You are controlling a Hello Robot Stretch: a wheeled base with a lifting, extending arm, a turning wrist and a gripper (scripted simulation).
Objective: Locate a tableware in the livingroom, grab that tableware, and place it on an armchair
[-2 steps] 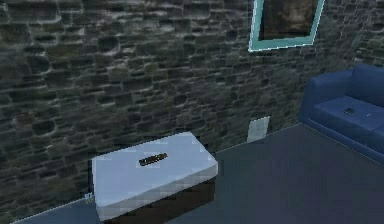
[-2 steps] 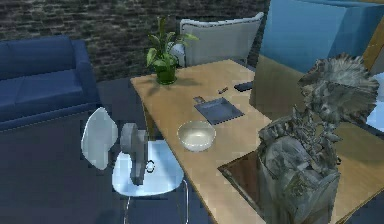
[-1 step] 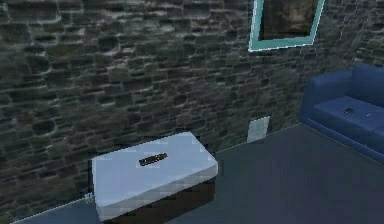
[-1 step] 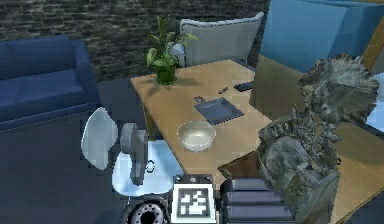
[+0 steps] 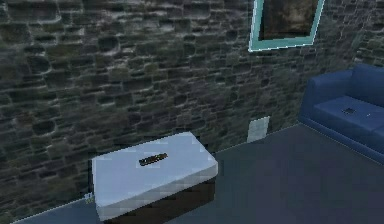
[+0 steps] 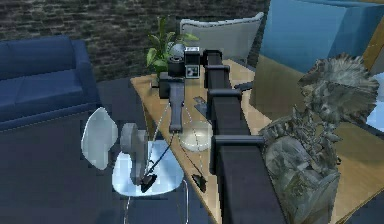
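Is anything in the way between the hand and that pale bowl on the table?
Nothing visible: the hand shows right at the pale bowl on the wooden table; contact cannot be told.

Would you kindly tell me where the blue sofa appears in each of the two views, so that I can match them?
Forward view: the blue sofa is at the right edge, below the teal-framed picture.
Arm side view: the blue sofa is at the upper left.
Shared landmark: the dark stone wall runs behind the sofa in both.
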